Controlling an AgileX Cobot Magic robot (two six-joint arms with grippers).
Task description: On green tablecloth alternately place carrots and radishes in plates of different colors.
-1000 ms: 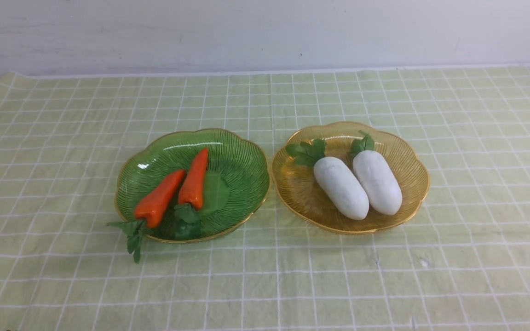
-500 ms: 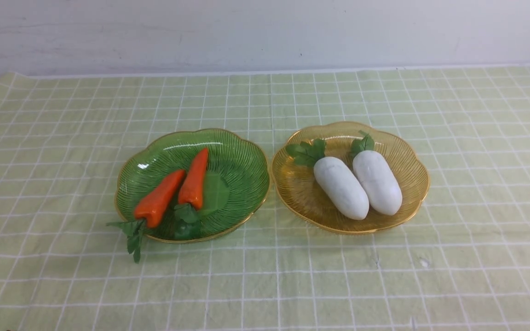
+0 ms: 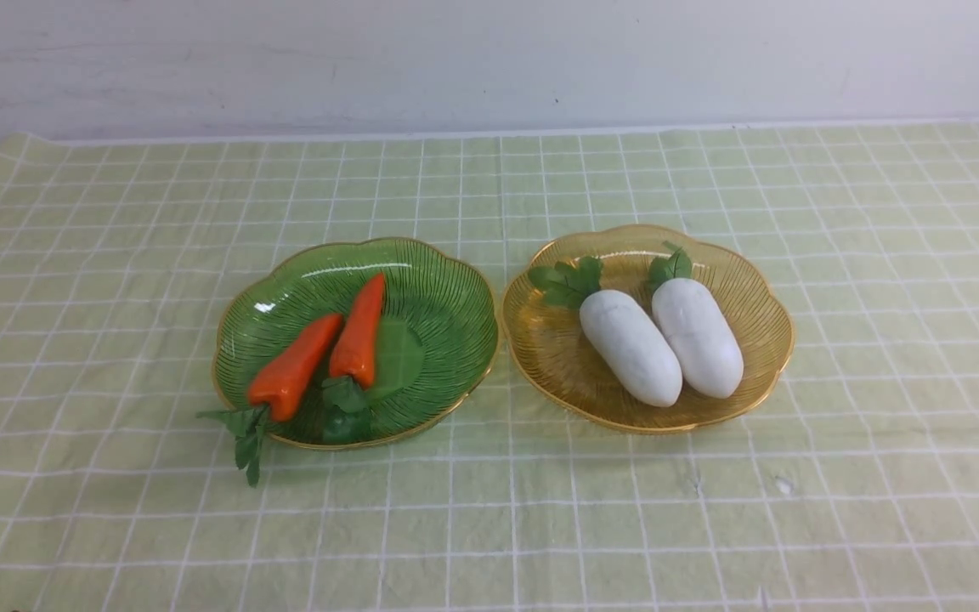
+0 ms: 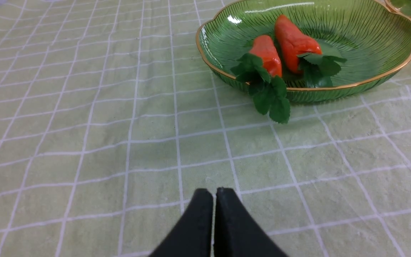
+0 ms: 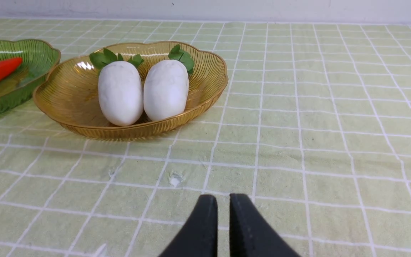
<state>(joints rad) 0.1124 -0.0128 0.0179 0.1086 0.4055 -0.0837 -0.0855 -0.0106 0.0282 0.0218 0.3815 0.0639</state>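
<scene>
Nothing has changed across the last second in the front view: the carrots, radishes and plates lie exactly as they lay before, and neither of my arms shows there. I take that to mean the sorting is done and I am resting clear.

Both carrots [image 3: 319, 353] sit in the green plate [image 3: 447, 297], left of centre in the frame, tips pointing up and to the right, and the leaves of the left one hang over the rim onto the green tablecloth [image 3: 116, 212]. Both radishes [image 3: 664, 340] lie side by side, touching, in the amber plate [image 3: 744, 272], right of centre, leaf tufts toward the upper left. The two plates nearly meet at mid-frame.

My left gripper [image 4: 214, 194] is clenched with nothing in it, low in its wrist view, over bare cloth well short of the green plate. My right gripper [image 5: 223, 201] is closed to a narrow slit, also empty, over cloth in front of the amber plate.

Around them there is only the pale wall [image 3: 489, 59] along the top of the frame and a small white scuff [image 5: 174, 179] on the cloth. Nothing stands in the way of either plate
</scene>
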